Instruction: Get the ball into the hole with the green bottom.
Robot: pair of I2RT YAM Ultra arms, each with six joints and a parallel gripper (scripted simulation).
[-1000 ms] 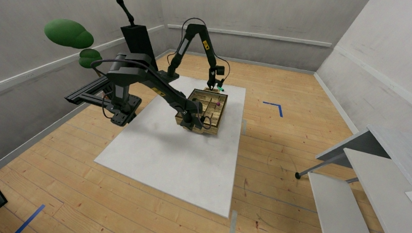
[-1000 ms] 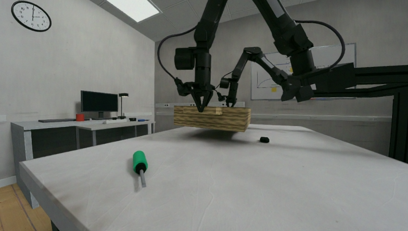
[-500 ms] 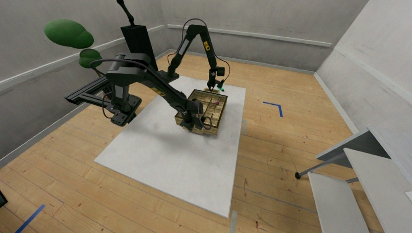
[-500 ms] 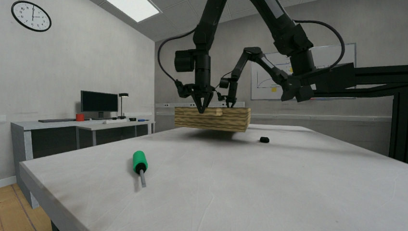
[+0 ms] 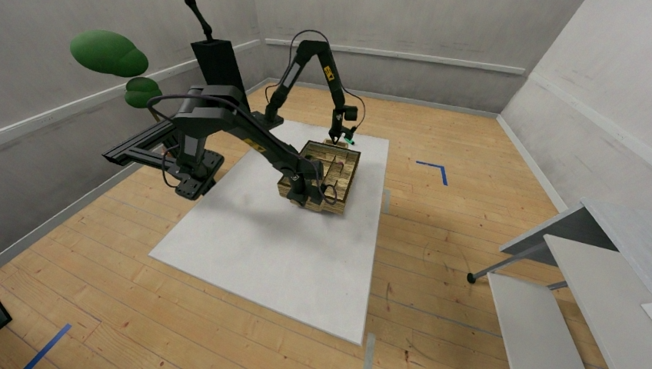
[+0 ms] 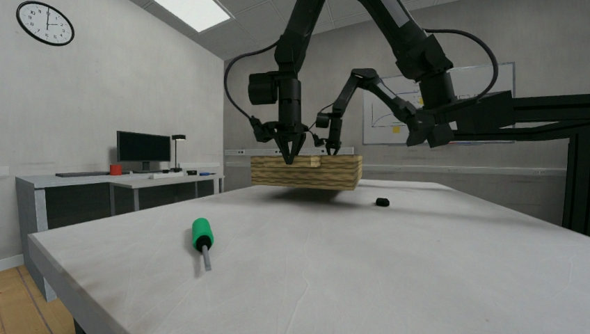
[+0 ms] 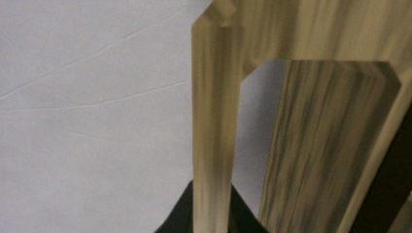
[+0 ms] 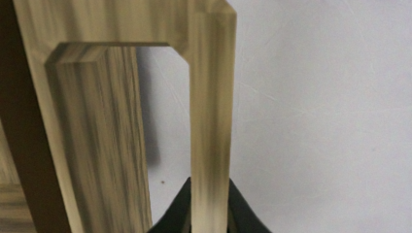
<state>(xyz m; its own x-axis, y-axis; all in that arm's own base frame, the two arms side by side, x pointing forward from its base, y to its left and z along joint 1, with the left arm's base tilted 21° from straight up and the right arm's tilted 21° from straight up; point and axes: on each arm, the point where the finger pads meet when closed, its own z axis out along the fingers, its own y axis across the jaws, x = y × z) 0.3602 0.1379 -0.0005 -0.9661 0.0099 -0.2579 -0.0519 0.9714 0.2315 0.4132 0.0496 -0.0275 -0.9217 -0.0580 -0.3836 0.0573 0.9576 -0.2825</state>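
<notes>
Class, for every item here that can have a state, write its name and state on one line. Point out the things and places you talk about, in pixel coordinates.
Left pincer (image 5: 335, 138) (image 6: 288, 160) (image 7: 212, 209): shut on a board handle.
Right pincer (image 5: 297, 200) (image 6: 332, 152) (image 8: 210, 209): shut on the opposite handle.
Board (image 5: 284, 187) (image 6: 306, 175) (image 7: 311, 146) (image 8: 102, 146): held above the table (image 5: 274, 274) (image 6: 331, 256).
Ball (image 5: 340, 163): inside the board, visible.
Screwdriver (image 5: 350, 141) (image 6: 202, 232): lying on the table.
Monitor (image 6: 142, 145): upright, screen dark.

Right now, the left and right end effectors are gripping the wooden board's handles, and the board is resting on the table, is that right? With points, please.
Not quite: the board (image 5: 348, 160) (image 6: 306, 177) (image 7: 316, 146) (image 8: 102, 146) is held up off the table (image 5: 274, 274) (image 6: 331, 256) (image 7: 97, 146) (image 8: 301, 146), as the exterior view shows. The left end effector (image 5: 335, 139) (image 6: 289, 160) (image 7: 210, 189) and right end effector (image 5: 299, 201) (image 6: 332, 152) (image 8: 209, 185) are indeed gripping its handles (image 5: 314, 207) (image 6: 310, 161) (image 7: 212, 121) (image 8: 211, 112).
</notes>
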